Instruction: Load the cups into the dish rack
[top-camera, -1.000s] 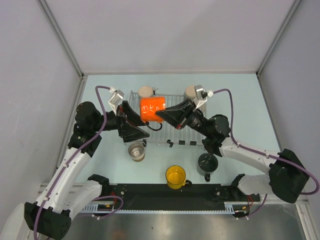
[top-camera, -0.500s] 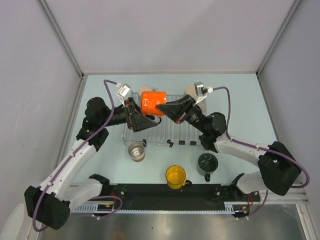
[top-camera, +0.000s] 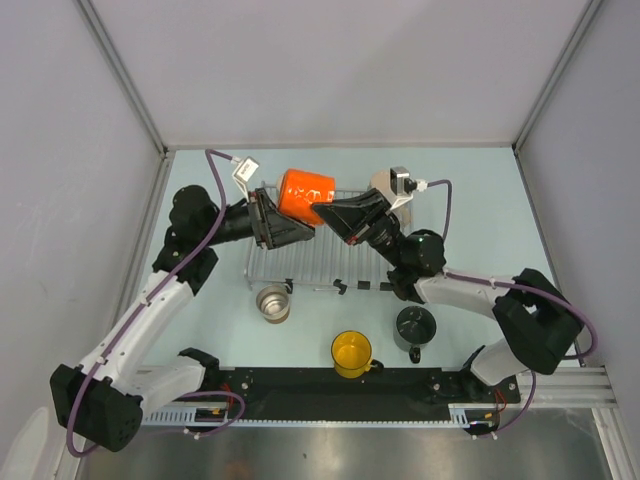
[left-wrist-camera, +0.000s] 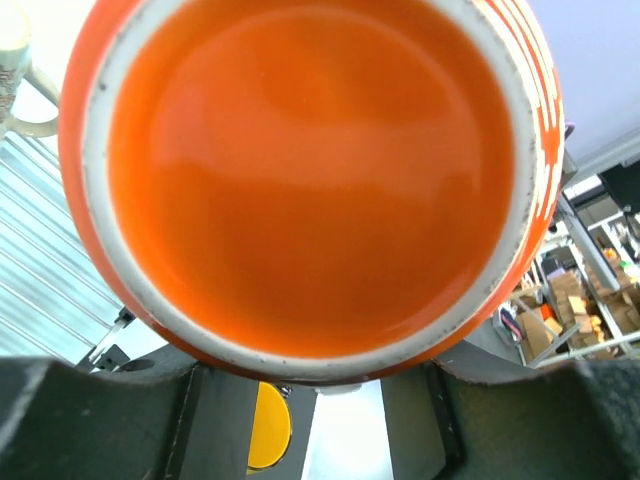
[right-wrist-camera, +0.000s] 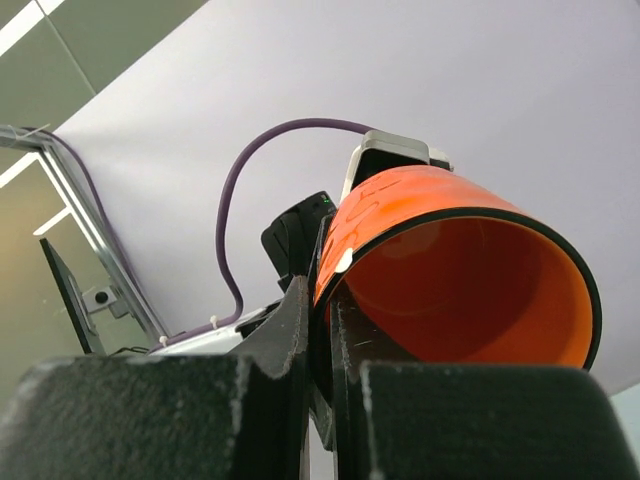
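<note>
The orange mug (top-camera: 305, 192) hangs tilted over the far side of the dish rack (top-camera: 300, 268), between both arms. My right gripper (top-camera: 323, 209) is shut on its rim, one finger inside the wall and one outside (right-wrist-camera: 325, 300). From the left, my left gripper (top-camera: 293, 229) sits under the mug's base (left-wrist-camera: 310, 170). Its fingers stand apart below the base, with only a small pale nub between them (left-wrist-camera: 315, 385). A beige mug (top-camera: 381, 184) peeks out behind the right wrist. In front of the rack stand the steel cup (top-camera: 272, 303), the yellow mug (top-camera: 351, 353) and the dark grey mug (top-camera: 415, 327).
A pale mug handle (left-wrist-camera: 20, 110) shows at the left wrist view's upper left edge, above the rack wires (left-wrist-camera: 40, 280). Grey walls close in the table on three sides. A black rail (top-camera: 330, 385) runs along the near edge by the arm bases.
The right arm carried the orange mug toward the far side and tilted it. The left gripper came up against its base and its fingers narrowed. The right grip held.
</note>
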